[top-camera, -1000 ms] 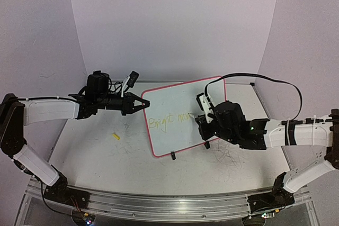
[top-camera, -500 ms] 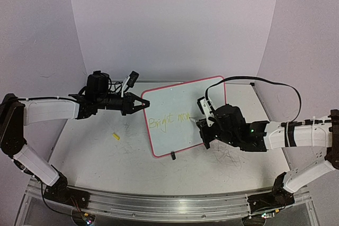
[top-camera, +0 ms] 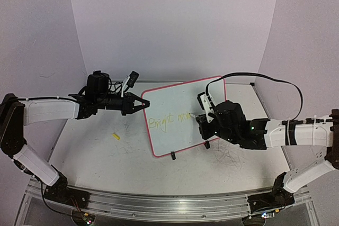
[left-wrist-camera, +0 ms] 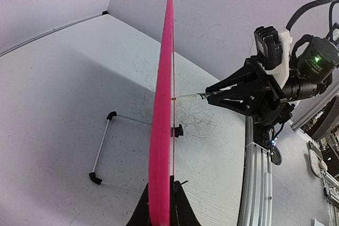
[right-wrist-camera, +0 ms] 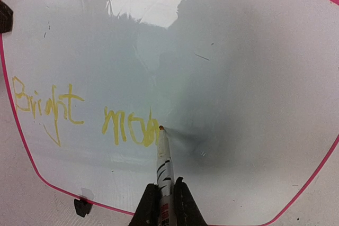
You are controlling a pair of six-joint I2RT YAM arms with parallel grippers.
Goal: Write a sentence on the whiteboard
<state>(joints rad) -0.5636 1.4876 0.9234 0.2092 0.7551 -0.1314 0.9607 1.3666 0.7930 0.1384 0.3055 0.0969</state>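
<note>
The whiteboard (top-camera: 177,110), white with a pink rim, stands tilted on the table. My left gripper (top-camera: 144,103) is shut on its left edge, which appears edge-on as a pink strip (left-wrist-camera: 161,130) between the jaws of that gripper (left-wrist-camera: 161,207). The sentence (right-wrist-camera: 79,115) reads "Bright mon" in thin yellow strokes, also faint from above (top-camera: 170,119). My right gripper (right-wrist-camera: 165,186) is shut on a white marker (right-wrist-camera: 164,160), whose tip touches the board at the end of the last letter. From above, that gripper (top-camera: 204,121) sits at the board's right part.
A small yellow cap (top-camera: 116,136) lies on the table left of the board. A wire stand with black ends (left-wrist-camera: 103,152) lies behind the board. Black clips (top-camera: 173,155) sit at its lower edge. Grey scribbles (top-camera: 228,157) mark the table.
My right gripper with the marker dipped slightly down along the board, then came back up. The left arm and the board have stayed still.
</note>
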